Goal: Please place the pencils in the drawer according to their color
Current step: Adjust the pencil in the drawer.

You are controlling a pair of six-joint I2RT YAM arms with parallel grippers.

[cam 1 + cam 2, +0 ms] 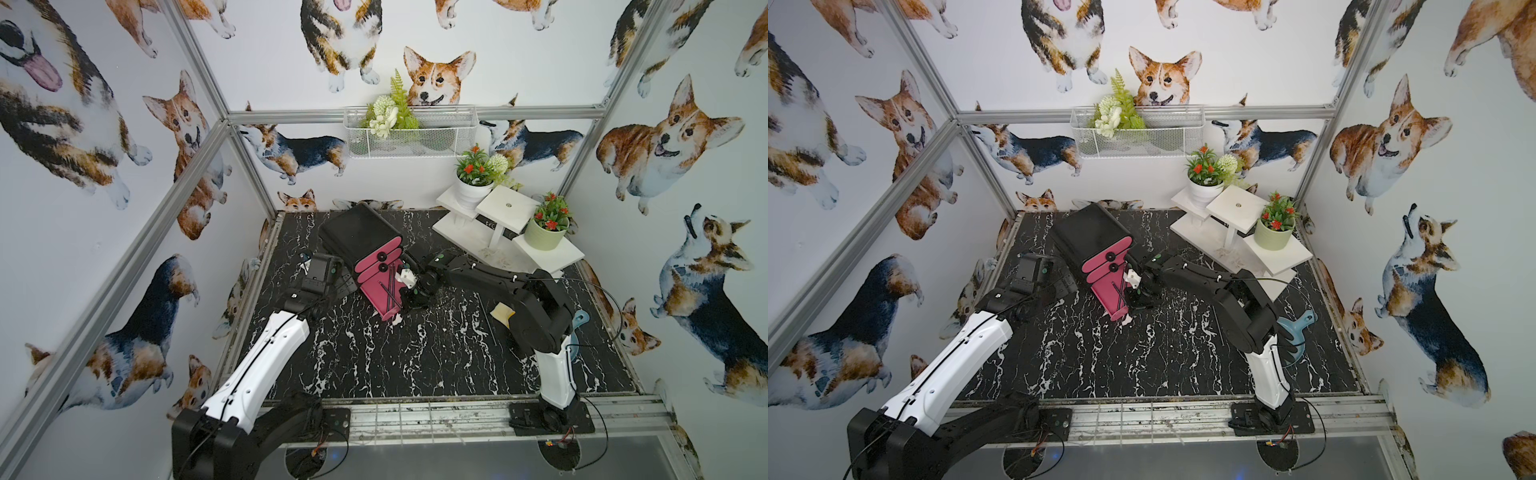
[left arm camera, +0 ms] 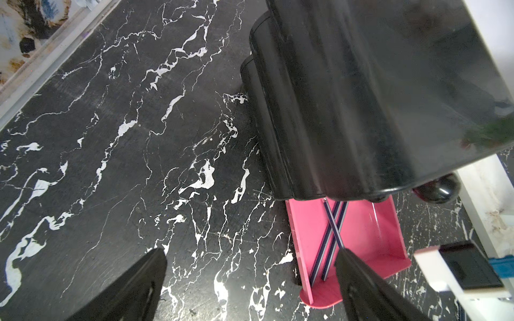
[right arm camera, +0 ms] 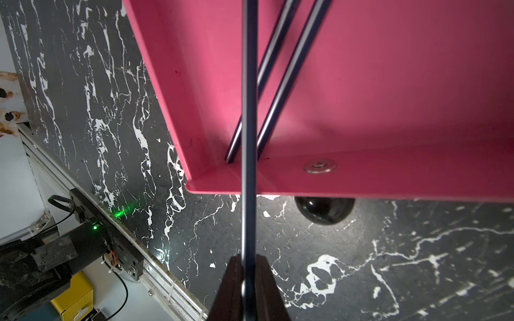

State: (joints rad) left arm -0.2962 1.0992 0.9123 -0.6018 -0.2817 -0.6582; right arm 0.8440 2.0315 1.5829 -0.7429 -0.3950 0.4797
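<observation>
The drawer cabinet (image 1: 357, 232) (image 1: 1090, 232) is black with pink fronts and stands at the back of the table. Its lowest drawer is pulled out as a pink tray (image 1: 374, 286) (image 3: 389, 83). Two dark grey pencils (image 3: 281, 91) (image 2: 322, 258) lie side by side in the tray. My right gripper (image 3: 248, 258) (image 1: 405, 303) hovers over the tray's front right corner, shut on a third dark pencil (image 3: 249, 111) that crosses above the other two. My left gripper (image 2: 250, 258) is open and empty, low over the table to the left of the cabinet.
A white tiered stand (image 1: 507, 208) with two flower pots fills the back right corner. A wire basket (image 1: 409, 137) hangs on the back wall. A teal tool (image 1: 1296, 328) and a pale pad (image 1: 503, 312) lie by the right arm's base.
</observation>
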